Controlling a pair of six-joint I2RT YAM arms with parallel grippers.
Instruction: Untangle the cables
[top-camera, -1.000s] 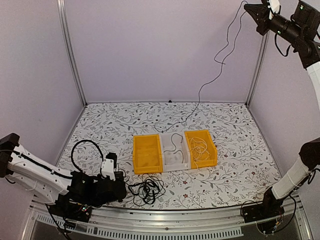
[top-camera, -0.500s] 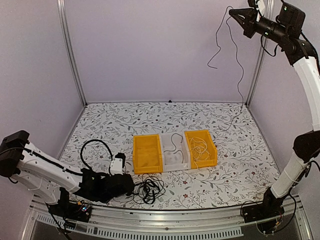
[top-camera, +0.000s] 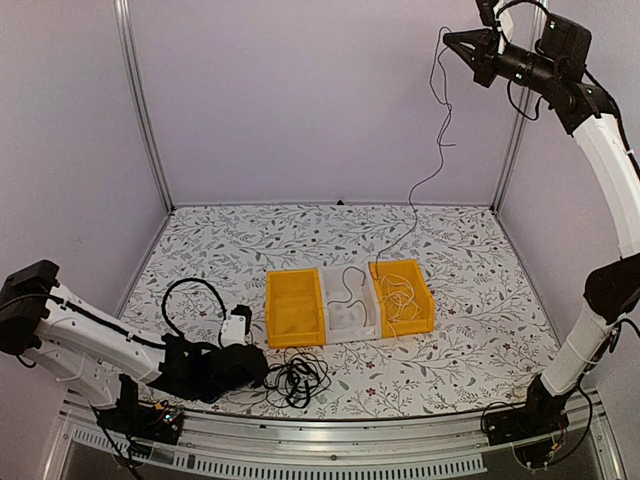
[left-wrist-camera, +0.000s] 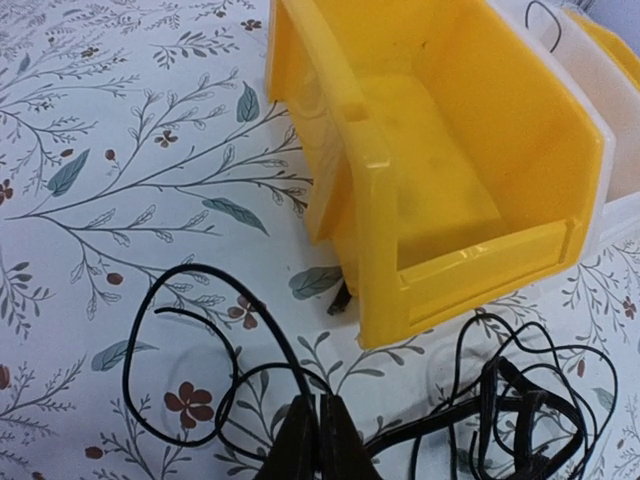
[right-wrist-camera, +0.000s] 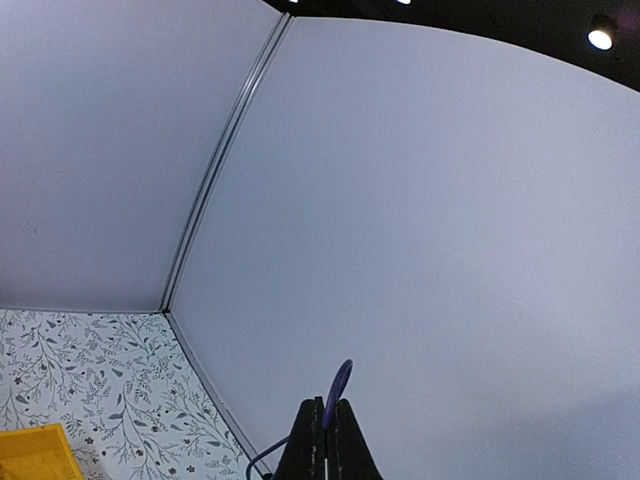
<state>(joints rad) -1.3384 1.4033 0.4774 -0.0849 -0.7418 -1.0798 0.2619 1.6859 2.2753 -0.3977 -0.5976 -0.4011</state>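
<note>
One cable (top-camera: 440, 140) is held aloft by the shut right pincer (top-camera: 455, 42), others are lodged in bins (top-camera: 405, 327), and a tangle (top-camera: 295, 380) pinched by the shut left pincer (top-camera: 262, 372) is left.

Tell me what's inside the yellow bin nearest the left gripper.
Nothing shows inside the yellow bin, only bare floor and walls. Its front lip hides the nearest strip of the floor.

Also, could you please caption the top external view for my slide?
Right arm holds one black cable high above the bins; left arm grips the tangle.
</note>
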